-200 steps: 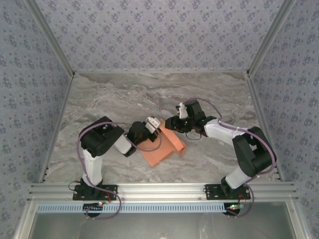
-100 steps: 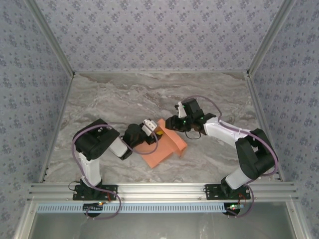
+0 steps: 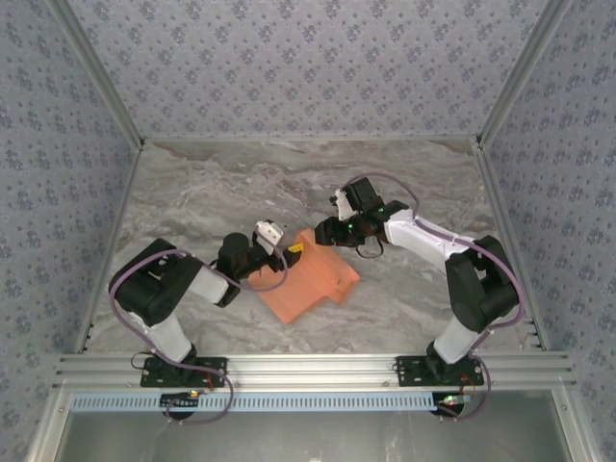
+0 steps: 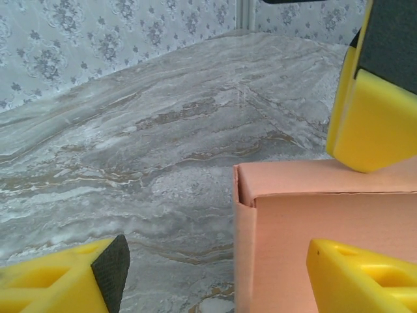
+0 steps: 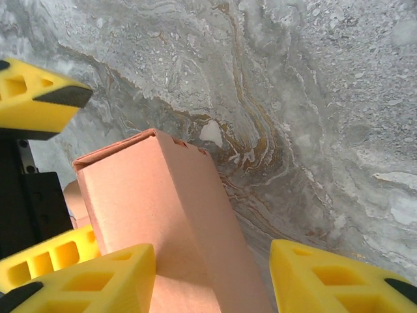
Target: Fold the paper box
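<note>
Top view: paper box point(image 3: 300, 281) sits on the marble desk point(image 3: 192, 192) just below frame centre, tilted diagonally, between the two arms. It's part formed: flat panel toward lower left, raised folded section along its upper-right edge. Left hand point(image 3: 287, 252) is at the box's upper-left edge, right hand point(image 3: 323, 232) at its top corner, both low to the desk and close to each other. Left wrist view: left hand point(image 4: 215, 261) is spread wide; a standing corner of the box point(image 4: 326, 241) fills the lower right of frame between its fingers point(image 4: 65, 283), with bare desk between the box and the left finger, so no grip. One yellow finger of the other hand sits at the box's far top edge, upper right of frame. Right wrist view: right hand point(image 5: 212, 251) has its jaws apart, the box point(image 5: 169, 208) stands between them against the lower-left finger point(image 5: 104, 280), with a clear gap to the lower-right one; not clamped.
</note>
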